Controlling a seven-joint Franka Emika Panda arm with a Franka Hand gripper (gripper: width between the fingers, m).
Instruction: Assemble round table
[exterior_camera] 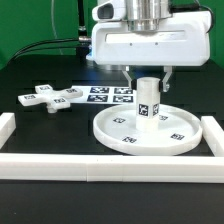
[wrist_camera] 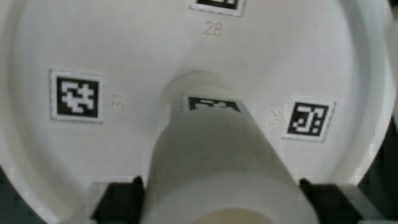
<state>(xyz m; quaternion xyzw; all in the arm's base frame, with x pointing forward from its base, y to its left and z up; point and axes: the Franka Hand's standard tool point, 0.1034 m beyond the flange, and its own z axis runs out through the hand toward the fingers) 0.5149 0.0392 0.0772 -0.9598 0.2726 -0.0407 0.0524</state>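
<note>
The large round rimmed disc (exterior_camera: 148, 128) lies flat on the black table, at the exterior view's right. The short cylindrical leg (exterior_camera: 149, 101) stands upright at the disc's middle. My gripper (exterior_camera: 148, 80) comes straight down over the leg and is shut on its upper part. In the wrist view the leg (wrist_camera: 217, 140) runs down to the disc (wrist_camera: 107, 50), with a black finger pad (wrist_camera: 121, 200) on either side pressed against it. The cross-shaped knobbed base (exterior_camera: 48, 98) lies loose on the table at the exterior view's left, apart from the gripper.
The marker board (exterior_camera: 108, 94) lies behind the disc. A long white border rail (exterior_camera: 100, 165) runs along the front edge, with short rails at the left (exterior_camera: 6, 128) and right (exterior_camera: 214, 132). Cables hang at the back left.
</note>
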